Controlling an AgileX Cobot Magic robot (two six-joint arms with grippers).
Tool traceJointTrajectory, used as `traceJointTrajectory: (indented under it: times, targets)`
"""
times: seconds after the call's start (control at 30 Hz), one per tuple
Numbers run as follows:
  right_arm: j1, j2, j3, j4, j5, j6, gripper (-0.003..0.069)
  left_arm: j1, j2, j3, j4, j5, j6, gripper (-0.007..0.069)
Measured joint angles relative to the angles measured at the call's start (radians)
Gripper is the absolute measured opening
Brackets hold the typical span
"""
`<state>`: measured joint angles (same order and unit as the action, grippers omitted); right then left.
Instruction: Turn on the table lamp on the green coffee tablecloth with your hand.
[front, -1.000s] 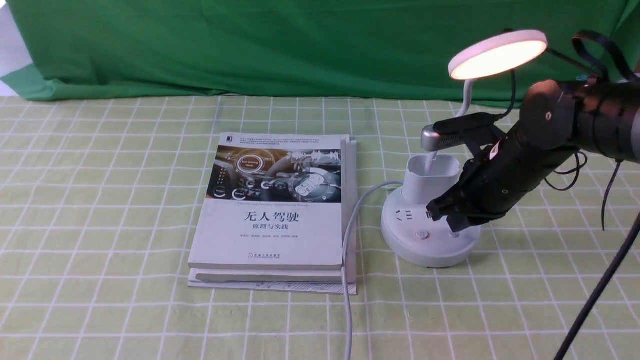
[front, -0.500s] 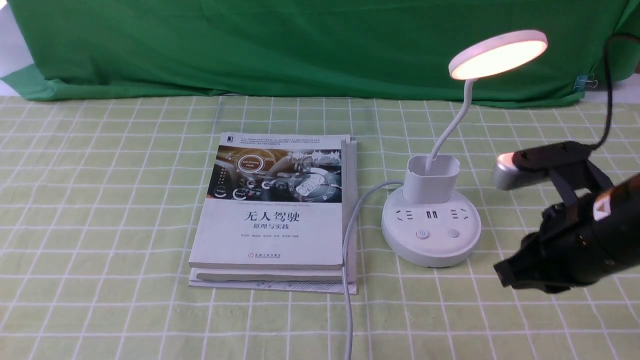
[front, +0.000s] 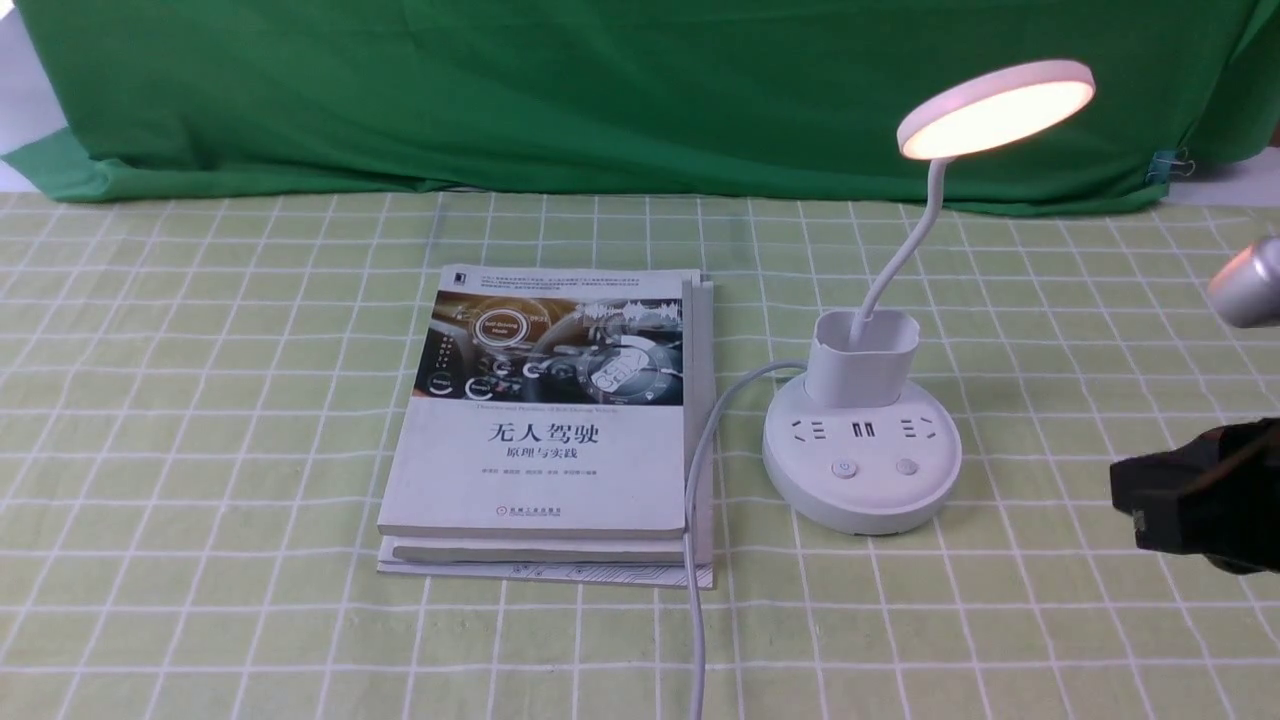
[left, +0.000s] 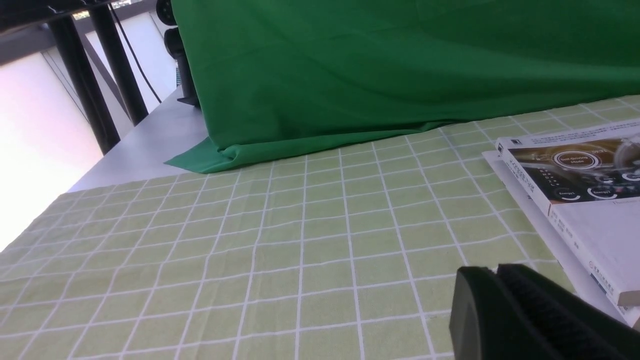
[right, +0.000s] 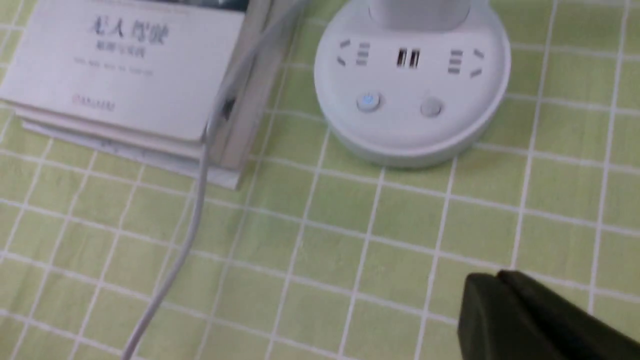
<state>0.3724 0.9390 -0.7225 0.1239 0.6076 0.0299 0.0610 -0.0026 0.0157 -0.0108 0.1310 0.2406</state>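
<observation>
The white table lamp (front: 862, 440) stands right of centre on the pale green grid tablecloth (front: 200, 400). Its disc head (front: 995, 108) glows warm. Its round base (right: 412, 85) carries sockets and two buttons; the left button (right: 368, 101) shows a blue light. My right gripper (front: 1125, 492) is shut and empty at the right edge of the front view, well clear of the base to its right, its silver camera (front: 1245, 282) above it. In its wrist view the right gripper (right: 495, 282) is above cloth, apart from the base. My left gripper (left: 492, 274) is shut and empty above cloth beside the book.
A stack of white books (front: 555, 420) lies left of the lamp, also in the left wrist view (left: 575, 190). The lamp's grey cable (front: 695, 560) runs along the books' right side to the front edge. A dark green backdrop cloth (front: 600, 90) hangs behind.
My right gripper has pulled away from the lamp base, moving right and toward the front, until mostly out of the front view. The lamp head glows in all three frames.
</observation>
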Motion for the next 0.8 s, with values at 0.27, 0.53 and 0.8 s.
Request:
traceJointTrajectory:
  times: [0.27, 0.53, 0.8]
  targets:
    - [-0.229, -0.445, 0.484, 0.004, -0.400, -0.153, 0.0027, 0.000, 0.000, 0.000, 0.000, 0.000, 0.000, 0.0019]
    - [-0.343, -0.809, 0.729, 0.006, -0.453, -0.260, 0.0027, 0.000, 0.000, 0.000, 0.000, 0.000, 0.000, 0.0019]
    - [-0.381, -0.937, 0.729, 0.009, -0.367, -0.263, 0.0027, 0.000, 0.000, 0.000, 0.000, 0.000, 0.000, 0.0019]
